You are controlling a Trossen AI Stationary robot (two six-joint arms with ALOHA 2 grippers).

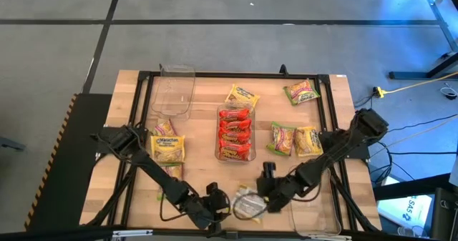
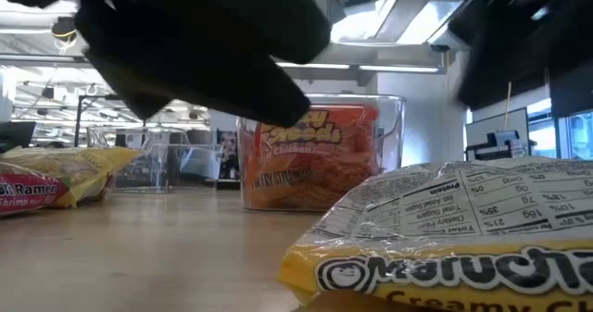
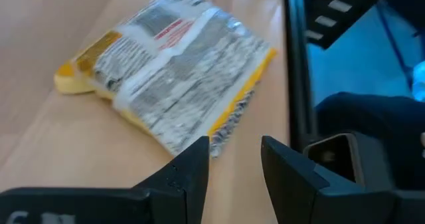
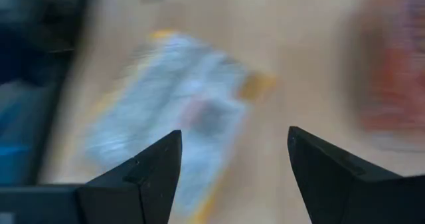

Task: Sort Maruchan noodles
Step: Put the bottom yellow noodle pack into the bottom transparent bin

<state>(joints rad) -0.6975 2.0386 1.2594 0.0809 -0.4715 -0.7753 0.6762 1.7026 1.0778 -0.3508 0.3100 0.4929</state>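
A yellow Maruchan packet [image 1: 249,204] lies label side down near the table's near edge, also in the left wrist view [image 3: 166,71], the right wrist view [image 4: 176,111] and close up in the low view [image 2: 454,233]. My left gripper [image 1: 220,202] [image 3: 232,164] is open just left of it, fingertips by its corner. My right gripper [image 1: 267,193] [image 4: 232,177] is open just right of it, above the table. Several red packets fill a clear tray [image 1: 235,134] [image 2: 320,155] at mid-table. Other yellow packets [image 1: 166,146] and green packets [image 1: 281,138] lie flat on the wood.
An empty clear tray [image 1: 175,91] stands at the far left, and another clear tray [image 1: 315,216] at the near right corner. More packets lie at the far side [image 1: 242,96] [image 1: 301,92] and on the right [image 1: 308,141]. A black frame edges the table.
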